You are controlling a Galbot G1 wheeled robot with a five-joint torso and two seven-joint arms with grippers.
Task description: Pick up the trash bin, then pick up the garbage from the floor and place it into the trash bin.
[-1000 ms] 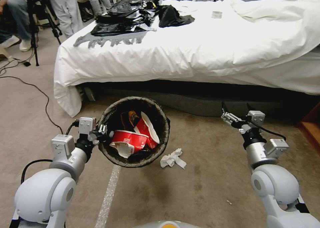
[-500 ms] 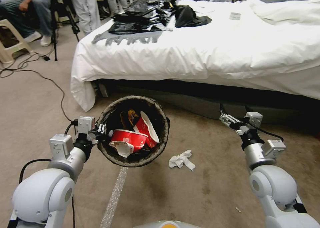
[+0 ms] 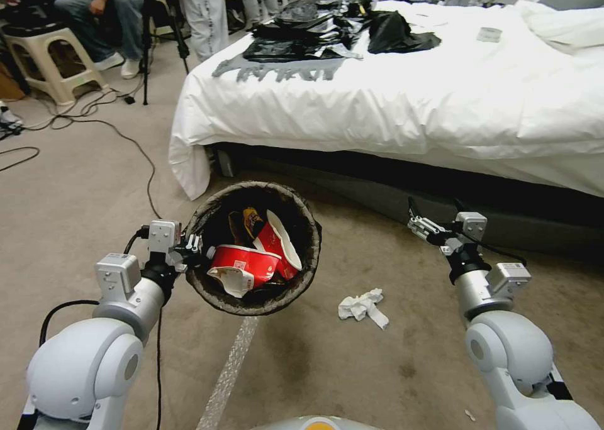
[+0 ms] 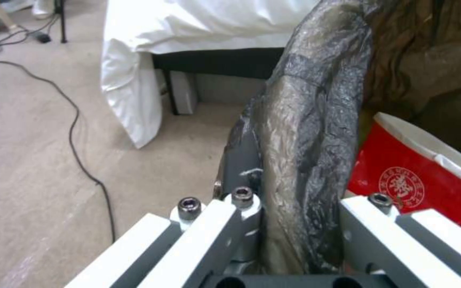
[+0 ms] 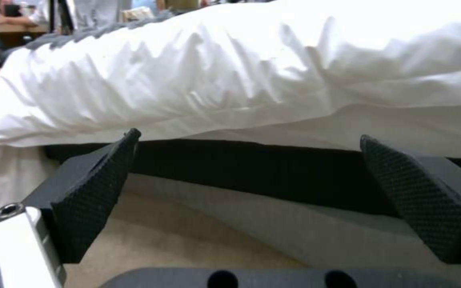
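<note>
**Bin in hand, one scrap of paper left on the carpet**

Left gripper [image 3: 192, 249]: jaws clamped on the bagged rim of the trash bin [image 3: 251, 298]; the left wrist view shows the dark liner [image 4: 305, 132] pinched between them. The bin hangs clear of the carpet, its mouth just beyond the jaws and open upward.

Inside the bin, just past the clamped rim: red-and-white paper packaging [image 3: 248, 263] and a dark snack wrapper [image 3: 248, 219] behind it. Judged: the bin pick-up is done and part of the garbage is already binned.

Right gripper [image 3: 431, 213]: jaws spread wide, nothing between the pads [image 5: 94, 188]. It points toward the dark gap under the bed [image 3: 440, 103], held above the floor.

Crumpled white paper [image 3: 363, 307] lies on the carpet [image 3: 82, 210], below and inboard of the right jaws, between them and the bin, touching neither.

Remaining, as judged: grasp that paper with the free right gripper and drop it in the bin. A tiny speck [image 3: 470, 415] sits near the right arm's base; too small to identify.
</note>
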